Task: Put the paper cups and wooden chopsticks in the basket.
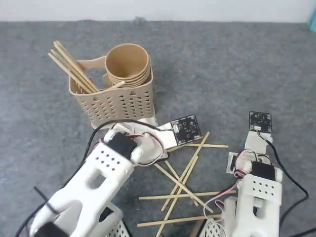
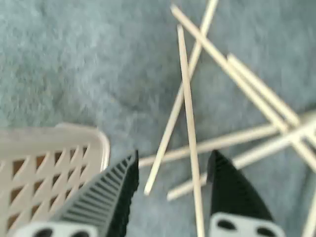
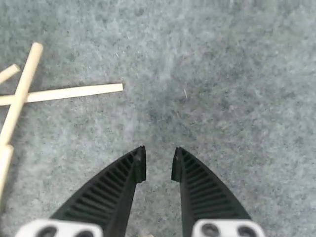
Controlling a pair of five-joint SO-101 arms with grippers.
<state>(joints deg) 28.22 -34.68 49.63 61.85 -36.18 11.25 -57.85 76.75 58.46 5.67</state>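
A beige slotted basket (image 1: 116, 101) holds a stack of paper cups (image 1: 127, 63) and several wooden chopsticks (image 1: 73, 66) leaning out of its left end. More loose chopsticks (image 1: 185, 175) lie crossed on the grey cloth in front of it. My left gripper (image 2: 174, 155) hangs open just off the basket's corner (image 2: 59, 158), low over the loose chopsticks (image 2: 190, 128), one of which runs between its fingers. My right gripper (image 3: 158, 149) is slightly open over bare cloth, nothing between its fingers, with four chopstick ends (image 3: 74, 92) off to one side.
The left arm (image 1: 111, 163) stretches from the front edge up to the basket's front right corner. The right arm (image 1: 256, 182) stands at the front right, beside the chopstick pile. Grey cloth (image 1: 237, 69) lies bare behind and to the right of the basket.
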